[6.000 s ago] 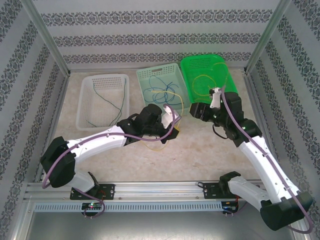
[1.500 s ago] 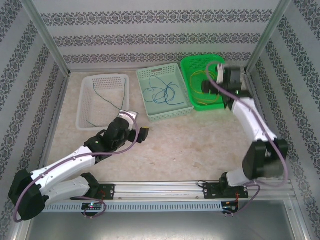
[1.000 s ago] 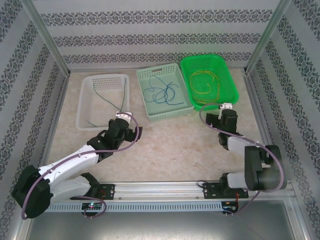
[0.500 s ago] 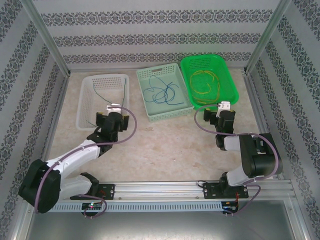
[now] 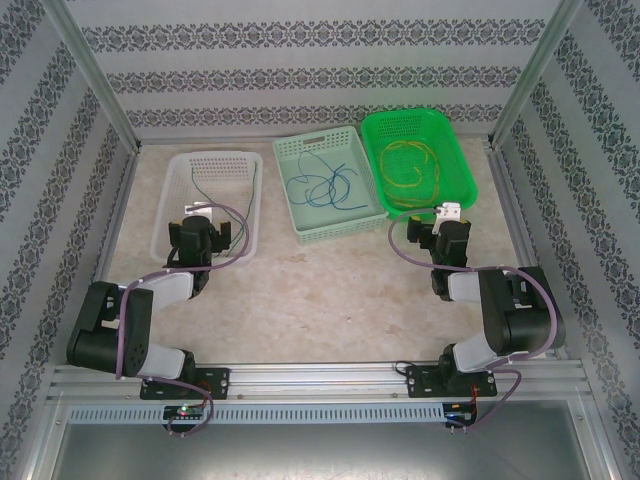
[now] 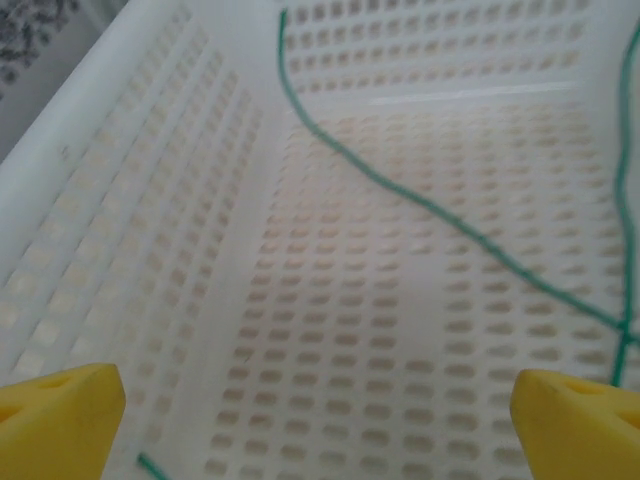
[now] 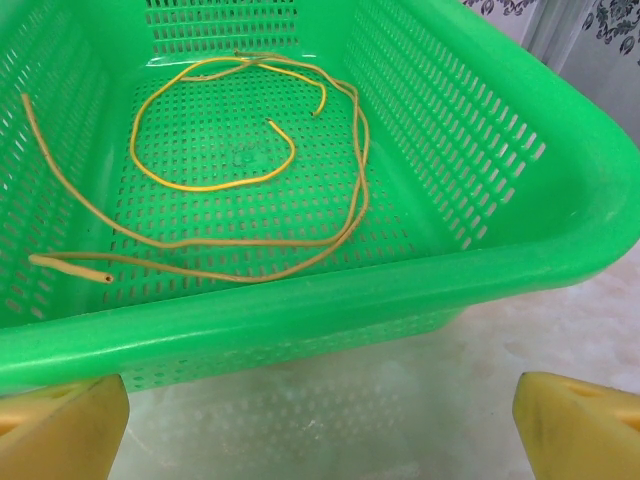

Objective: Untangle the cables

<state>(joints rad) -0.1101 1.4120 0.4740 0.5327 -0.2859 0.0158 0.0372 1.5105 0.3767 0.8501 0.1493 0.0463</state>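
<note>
The left end effector (image 6: 320, 422) and right end effector (image 7: 320, 425) are held wide open, empty. Blue cables (image 5: 322, 186) are seen in the teal basket (image 5: 335, 230), a green cable (image 6: 420, 204) in the white basket (image 6: 90, 150) left of it, yellow cables (image 7: 205, 187) in the green basket (image 7: 480, 130) right of it.

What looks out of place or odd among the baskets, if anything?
Nothing stands out. The dark green cable lies in the white basket, the blue cables in the pale green basket, the yellow cables in the bright green basket. All three baskets stand upright on the table.
</note>
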